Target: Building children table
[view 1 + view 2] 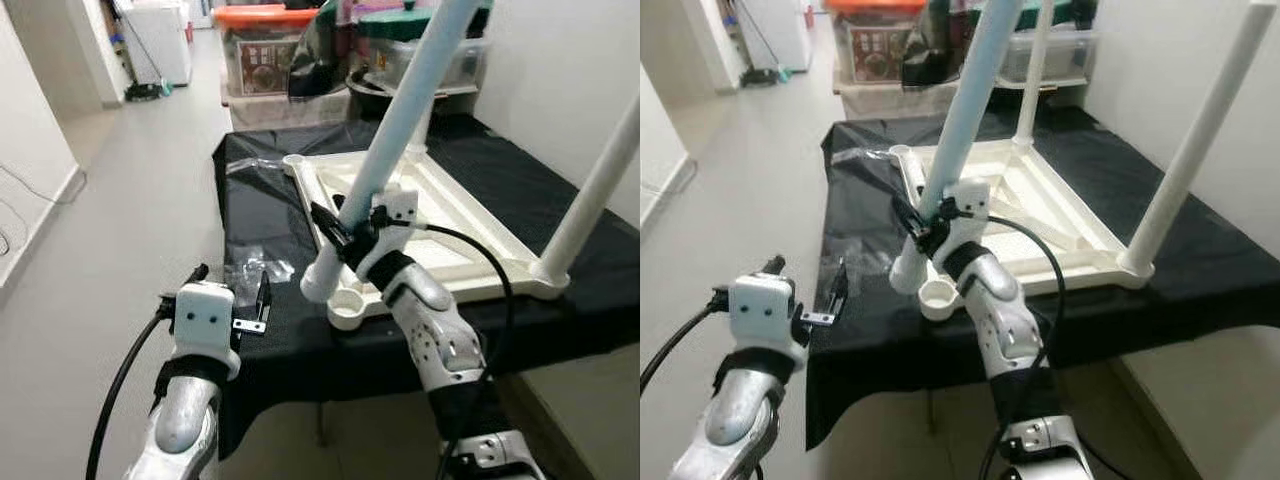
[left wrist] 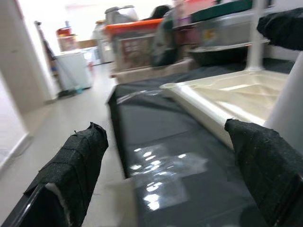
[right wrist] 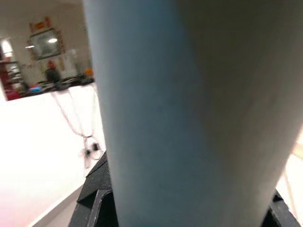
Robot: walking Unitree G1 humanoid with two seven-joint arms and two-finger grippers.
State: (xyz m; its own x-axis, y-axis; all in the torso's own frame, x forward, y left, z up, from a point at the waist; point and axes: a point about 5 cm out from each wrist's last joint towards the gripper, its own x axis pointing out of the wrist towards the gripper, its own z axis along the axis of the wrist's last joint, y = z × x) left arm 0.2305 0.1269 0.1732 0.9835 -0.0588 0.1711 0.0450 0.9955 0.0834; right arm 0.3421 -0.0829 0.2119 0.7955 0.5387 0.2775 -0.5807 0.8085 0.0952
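Tabletop (image 1: pixel 455 225), cream and turned upside down, lies on a black cloth (image 1: pixel 265 215) over a work surface, with two legs already standing up from its far and right corners; the right gripper (image 1: pixel 345 232) is clamped around a pale blue leg (image 1: pixel 400 120) low on its shaft, the leg tilted, its lower end just beside and above the empty round socket (image 1: pixel 345 305) at the near corner; a crumpled clear bag (image 1: pixel 255 270) lies on the cloth near that corner; the left gripper (image 1: pixel 235 295) hovers at the cloth's near left edge, holding nothing. In the right eye view the same leg (image 1: pixel 965 95) slants up from the right gripper (image 1: pixel 925 225), its foot left of the socket (image 1: pixel 938 293). In the left wrist view the two black fingers (image 2: pixel 71 175) stand wide apart, the cloth and tabletop edge (image 2: pixel 199 101) between and beyond them. In the right wrist view the leg (image 3: pixel 189 113) sits between the jaws, pressed close.
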